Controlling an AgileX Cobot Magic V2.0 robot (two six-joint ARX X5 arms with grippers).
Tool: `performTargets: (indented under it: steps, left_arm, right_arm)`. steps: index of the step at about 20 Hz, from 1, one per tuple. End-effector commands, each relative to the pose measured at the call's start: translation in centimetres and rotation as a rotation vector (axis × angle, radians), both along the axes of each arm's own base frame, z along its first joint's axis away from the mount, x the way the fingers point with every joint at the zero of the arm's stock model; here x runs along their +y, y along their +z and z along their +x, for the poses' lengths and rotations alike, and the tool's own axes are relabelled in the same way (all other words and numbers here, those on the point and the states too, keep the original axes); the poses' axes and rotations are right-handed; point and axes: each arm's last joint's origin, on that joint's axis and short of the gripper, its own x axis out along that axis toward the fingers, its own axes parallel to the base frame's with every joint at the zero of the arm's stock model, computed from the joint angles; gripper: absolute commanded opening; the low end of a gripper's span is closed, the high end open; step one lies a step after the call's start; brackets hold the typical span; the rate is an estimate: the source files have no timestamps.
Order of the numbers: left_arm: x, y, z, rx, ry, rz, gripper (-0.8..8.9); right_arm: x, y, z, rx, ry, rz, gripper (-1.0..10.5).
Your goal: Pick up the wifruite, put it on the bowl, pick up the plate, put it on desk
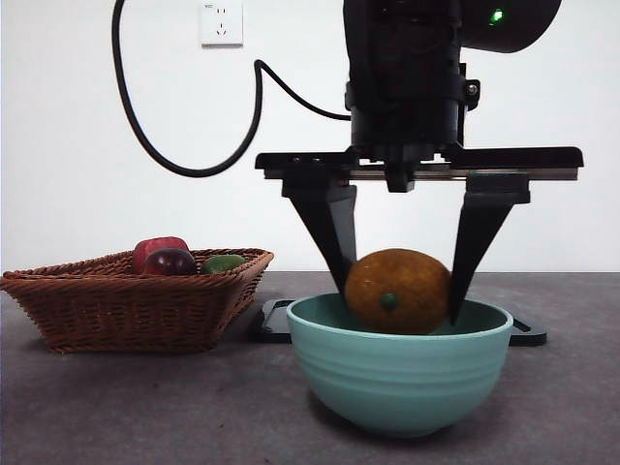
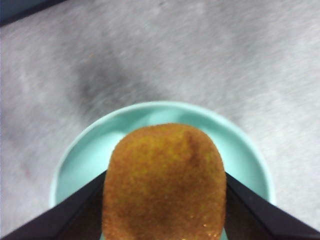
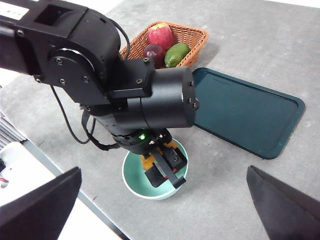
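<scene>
— Nearest the camera: one mint-green bowl (image 1: 399, 363), right under the left gripper (image 1: 397, 291).

— And in the bowl?

— One fuzzy brown wifruite (image 1: 397, 291), squeezed between the two black jaws, low in the bowl's mouth. Touching the bottom or not: cannot tell.

— Seen from the left wrist?

— Same wifruite (image 2: 164, 182), a jaw tight on each side, bowl (image 2: 240, 150) around it below, grey desk (image 2: 200, 50) past that.

— Pose of that arm?

— Coming straight down from above, big and dark, jaws pointing down into the bowl.

— Other things, counted?

— One brown basket (image 1: 126, 300), well off to one side of the gripper. Three fruits inside: one red fruit (image 1: 158, 249), one dark purple fruit (image 1: 170, 262), one green fruit (image 1: 224, 263). One flat dark tray (image 1: 276, 320) just behind the bowl. One wall socket (image 1: 221, 22) and one black cable (image 1: 155, 145) up high.

— And the right gripper (image 3: 165, 200)?

— High above the desk, looking down at the other arm. Jaws spread wide, holding nothing.
</scene>
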Motion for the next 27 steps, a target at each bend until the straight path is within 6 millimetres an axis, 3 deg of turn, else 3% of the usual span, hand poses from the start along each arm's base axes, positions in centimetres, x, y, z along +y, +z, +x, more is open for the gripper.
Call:
performTargets:
  steps: [1, 5, 20, 25, 27]
  left_arm:
    - [-1.0, -0.7, 0.0, -0.011, -0.123, 0.010, 2.76]
    - [-1.1, -0.7, 0.0, -0.031, -0.248, 0.026, 2.76]
    - [-1.0, -0.8, -0.7, 0.050, -0.255, 0.033, 2.76]
    - [-1.3, -1.8, -0.8, 0.099, -0.279, 0.030, 2.80]
    - [-1.5, -2.4, -0.7, 0.105, -0.282, 0.041, 3.32]
  right_arm:
    - [0.0, 0.5, -0.1, -0.022, 0.008, 0.002, 5.9]
    - [0.0, 0.5, -0.1, -0.020, 0.014, 0.004, 5.9]
    - [0.0, 0.5, -0.1, -0.021, 0.014, 0.004, 5.9]
    - [0.0, 0.5, -0.1, -0.020, 0.014, 0.004, 5.9]
    - [0.0, 0.5, -0.1, -0.018, 0.014, 0.004, 5.9]
